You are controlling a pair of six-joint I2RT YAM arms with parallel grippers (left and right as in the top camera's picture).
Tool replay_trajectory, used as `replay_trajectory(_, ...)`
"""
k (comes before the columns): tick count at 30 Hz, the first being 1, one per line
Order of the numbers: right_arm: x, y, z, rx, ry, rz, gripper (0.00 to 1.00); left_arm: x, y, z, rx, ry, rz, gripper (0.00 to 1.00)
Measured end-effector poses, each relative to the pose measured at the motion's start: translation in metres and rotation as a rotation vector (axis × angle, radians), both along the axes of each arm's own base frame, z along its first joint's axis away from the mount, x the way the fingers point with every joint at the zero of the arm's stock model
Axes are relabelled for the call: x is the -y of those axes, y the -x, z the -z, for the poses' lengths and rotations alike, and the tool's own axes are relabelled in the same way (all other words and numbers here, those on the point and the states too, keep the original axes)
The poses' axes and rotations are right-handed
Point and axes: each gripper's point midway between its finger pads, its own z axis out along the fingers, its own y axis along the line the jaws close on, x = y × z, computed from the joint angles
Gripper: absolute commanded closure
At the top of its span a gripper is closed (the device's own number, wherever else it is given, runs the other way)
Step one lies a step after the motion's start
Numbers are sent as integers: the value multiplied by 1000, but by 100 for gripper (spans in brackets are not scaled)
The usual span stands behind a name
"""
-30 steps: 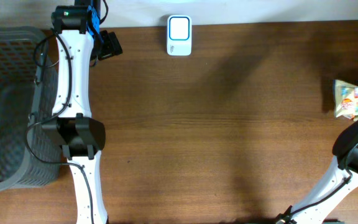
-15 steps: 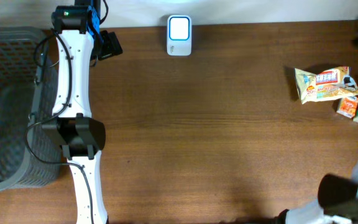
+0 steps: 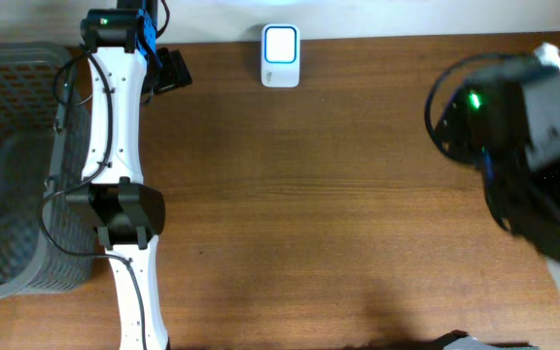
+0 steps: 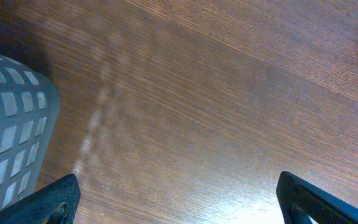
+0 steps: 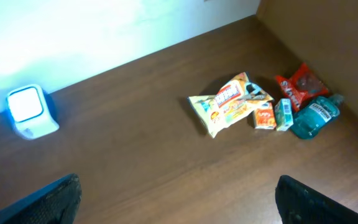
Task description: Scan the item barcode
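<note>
Black fingers (image 5: 51,200) of the right gripper (image 5: 180,205) stand spread wide at the 2 lower corners of the right wrist view. Only bare wood lies between them; they pinch nothing. Toward 1 o'clock from this gripper, well apart from it, the snack bag (image 5: 229,101) lies flat on the table (image 5: 135,168), yellow and orange with a red label. A small orange carton (image 5: 264,117) touches the bag at its 4 o'clock. A teal box (image 5: 283,115) stands just beside the carton at its 3 o'clock. At the box's 3 o'clock lies a teal bottle (image 5: 316,116), and at its 1 o'clock a red packet (image 5: 300,84). These 5 things form 1 cluster near the table's corner. Toward 10 o'clock from the gripper, far from the cluster, the white scanner (image 5: 31,113) sits by the table's back edge, its window glowing pale blue.

From overhead, the right arm (image 3: 523,146) is a dark blur at 3 o'clock with a green light on it. Only a sliver of the cluster's red packet shows in that view.

Spread just as wide is the left gripper (image 4: 179,202), its 2 dark tips at the lower corners of the left wrist view, empty over bare wood. A corner of the grey mesh basket (image 4: 11,143) shows at its 9 o'clock. Overhead, the white left arm (image 3: 115,146) runs from 6 o'clock toward 12 o'clock along the basket's right wall, and the scanner is at the table's 12 o'clock.
</note>
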Motion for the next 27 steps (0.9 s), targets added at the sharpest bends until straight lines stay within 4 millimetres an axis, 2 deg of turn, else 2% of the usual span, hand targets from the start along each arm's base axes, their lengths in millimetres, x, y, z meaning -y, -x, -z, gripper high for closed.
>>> replay_trajectory(3, -15, 37, 9, 38, -29, -107, 1, 0, 0, 0, -1, 0, 0, 1)
replay_trajectory(4, -15, 43, 16, 36, -27, -117, 2, 0, 0, 0, 0, 0, 0, 1)
replay_trajectory(7, -14, 72, 62, -51, -10, -176, 2, 0, 0, 0, 0, 0, 0, 1)
replay_trajectory(9, -11, 81, 84, -93, -6, -189, 2, 0, 0, 0, 0, 0, 0, 1)
replay_trajectory(13, -10, 99, 104, -199, -9, -222, 2, 0, 0, 0, -1, 0, 0, 1)
replay_trajectory(21, -17, 106, 113, -256, -42, -262, 2, 0, 0, 0, 0, 0, 0, 1)
replay_trajectory(24, -24, 100, 120, -245, -60, -276, 2, 0, 0, 0, 0, 0, 0, 1)
replay_trajectory(27, -32, 82, 127, -139, -81, -349, 2, 0, 0, 0, 0, 0, 0, 1)
